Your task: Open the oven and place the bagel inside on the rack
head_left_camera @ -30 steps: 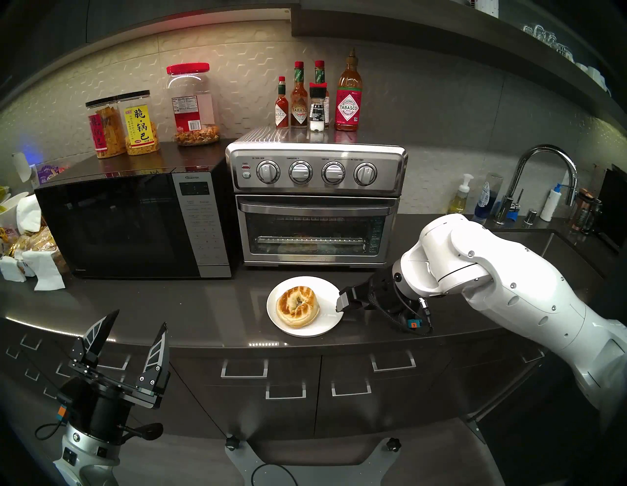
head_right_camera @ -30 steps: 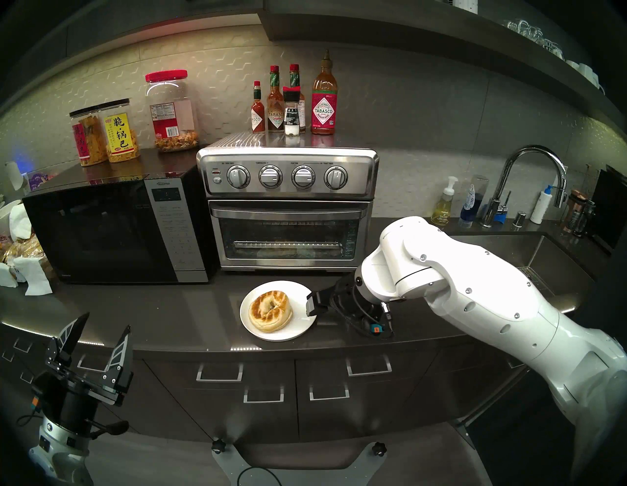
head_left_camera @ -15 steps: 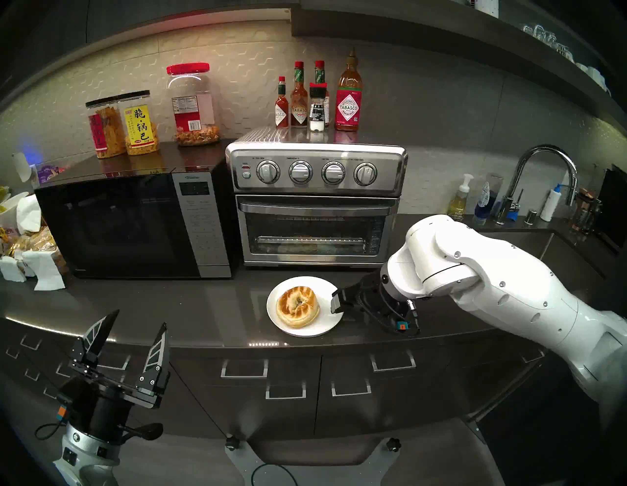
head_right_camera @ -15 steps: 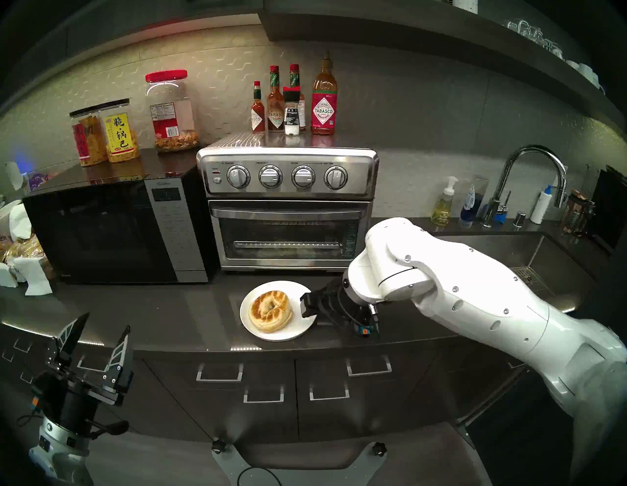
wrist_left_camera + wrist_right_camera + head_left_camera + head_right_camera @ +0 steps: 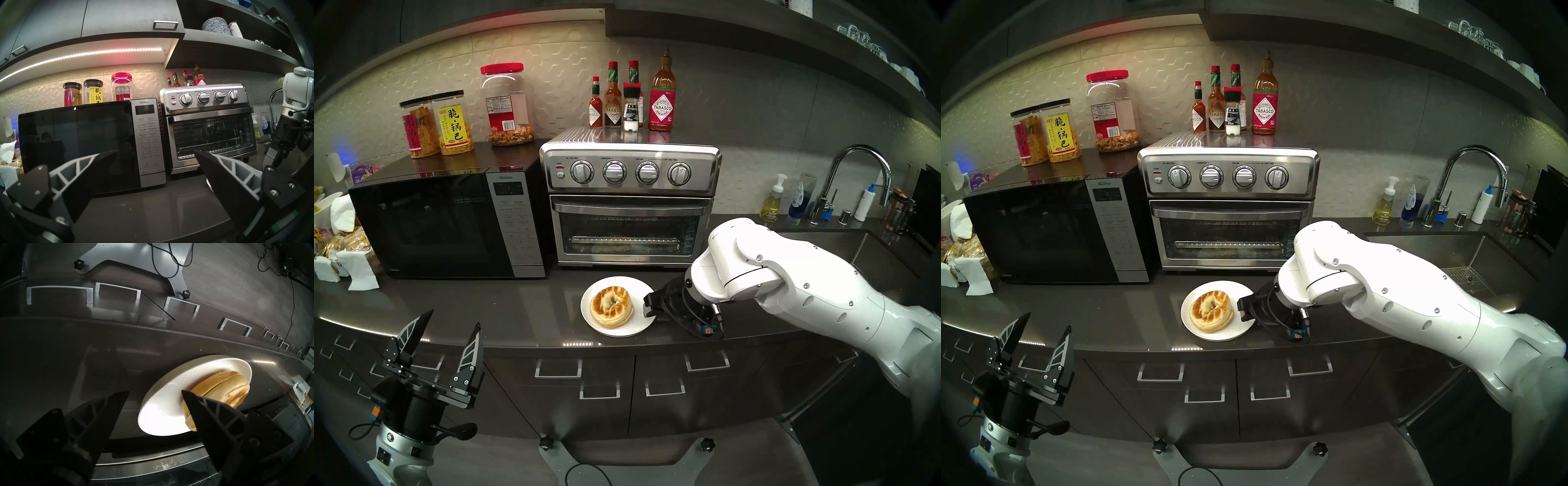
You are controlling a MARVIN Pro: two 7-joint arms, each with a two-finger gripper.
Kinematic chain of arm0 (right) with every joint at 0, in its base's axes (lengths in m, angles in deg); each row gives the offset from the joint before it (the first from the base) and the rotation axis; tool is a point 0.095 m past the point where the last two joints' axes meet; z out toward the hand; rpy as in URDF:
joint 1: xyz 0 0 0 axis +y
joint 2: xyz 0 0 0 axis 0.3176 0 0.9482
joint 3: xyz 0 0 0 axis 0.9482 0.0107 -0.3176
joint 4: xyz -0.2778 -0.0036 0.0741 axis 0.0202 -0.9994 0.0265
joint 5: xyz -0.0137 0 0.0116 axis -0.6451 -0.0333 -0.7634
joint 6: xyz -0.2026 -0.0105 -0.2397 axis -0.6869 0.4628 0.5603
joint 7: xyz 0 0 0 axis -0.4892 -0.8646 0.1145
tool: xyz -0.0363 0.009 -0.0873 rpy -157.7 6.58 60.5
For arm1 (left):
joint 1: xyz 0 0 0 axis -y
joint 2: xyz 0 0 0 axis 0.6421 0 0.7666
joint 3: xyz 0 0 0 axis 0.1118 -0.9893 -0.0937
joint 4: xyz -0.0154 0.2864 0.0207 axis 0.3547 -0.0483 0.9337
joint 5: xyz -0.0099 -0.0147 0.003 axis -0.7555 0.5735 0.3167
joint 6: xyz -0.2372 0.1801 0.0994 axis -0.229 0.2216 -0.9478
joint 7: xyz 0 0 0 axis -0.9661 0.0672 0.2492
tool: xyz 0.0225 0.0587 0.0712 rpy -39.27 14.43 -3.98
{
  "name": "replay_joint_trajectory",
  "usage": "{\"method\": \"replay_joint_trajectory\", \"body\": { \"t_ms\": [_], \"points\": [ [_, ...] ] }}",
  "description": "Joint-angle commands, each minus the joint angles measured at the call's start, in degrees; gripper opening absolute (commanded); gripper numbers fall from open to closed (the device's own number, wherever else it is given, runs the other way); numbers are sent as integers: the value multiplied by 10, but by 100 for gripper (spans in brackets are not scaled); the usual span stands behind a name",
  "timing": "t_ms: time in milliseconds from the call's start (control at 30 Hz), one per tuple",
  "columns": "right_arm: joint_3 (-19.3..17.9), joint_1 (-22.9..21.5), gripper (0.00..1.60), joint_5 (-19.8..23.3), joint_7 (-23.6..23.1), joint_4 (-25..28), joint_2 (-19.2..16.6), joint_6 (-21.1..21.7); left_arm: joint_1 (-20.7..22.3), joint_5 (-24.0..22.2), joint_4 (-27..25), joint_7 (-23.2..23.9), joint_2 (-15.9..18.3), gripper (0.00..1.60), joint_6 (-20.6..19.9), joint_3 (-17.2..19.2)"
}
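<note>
2 grippers in your view: right gripper (image 5: pixel 153 392) has jaws parted, empty, over the plate (image 5: pixel 602 327) rim right of the bagel (image 5: pixel 612 311); left gripper (image 5: pixel 451 320) gapes near-left. Oven (image 5: pixel 631 203) door closed.

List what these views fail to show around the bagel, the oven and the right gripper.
- Head views: the right gripper shows one finger; the wrist hides the other.
- Right wrist view: a finger covers part of the bagel, so contact is unclear.
- Left wrist view: the left gripper finger hides most of the plate.
- Oven: glass glare blurs what lies beneath the rack.
</note>
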Motion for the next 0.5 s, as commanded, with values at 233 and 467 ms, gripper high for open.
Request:
{"method": "replay_joint_trajectory", "body": {
  "t_ms": [233, 467],
  "points": [
    [16, -25, 121, -9, -38, -15, 17, 18, 0, 0, -10, 0, 0, 160, 1, 0],
    [24, -25, 120, -17, -35, -28, 27, 25, 0, 0, -10, 0, 0, 160, 1, 0]
  ]
}}
